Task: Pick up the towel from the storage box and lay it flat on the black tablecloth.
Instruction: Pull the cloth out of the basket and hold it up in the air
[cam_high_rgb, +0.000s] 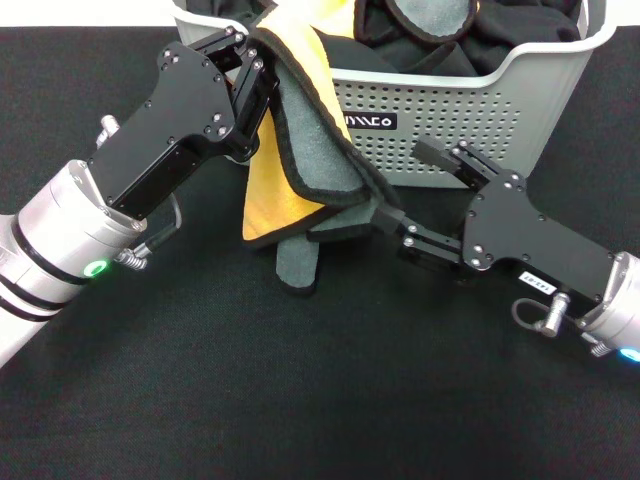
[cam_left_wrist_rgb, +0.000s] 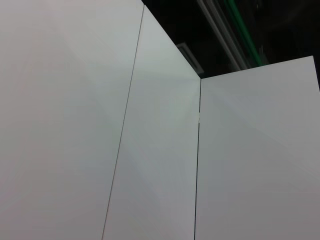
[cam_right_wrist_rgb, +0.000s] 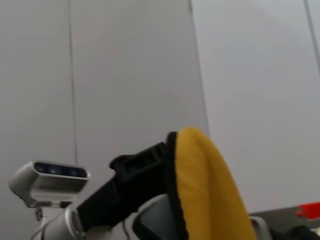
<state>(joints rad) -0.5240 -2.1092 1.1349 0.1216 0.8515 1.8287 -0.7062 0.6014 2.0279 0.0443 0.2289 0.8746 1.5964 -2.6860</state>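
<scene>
Towel (cam_high_rgb: 300, 150) out of the storage box (cam_high_rgb: 470, 110), hanging folded just in front of it over the black tablecloth (cam_high_rgb: 300, 400). My left gripper (cam_high_rgb: 250, 75) pinches its top edge; my right gripper (cam_high_rgb: 395, 225) is open beside a lower corner. Spreading and laying flat remain.

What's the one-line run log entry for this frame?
left claw: shut on towel, lifted at storage box rim | right claw: open beside towel's lower edge | towel: hanging folded, not flat on black tablecloth
</scene>
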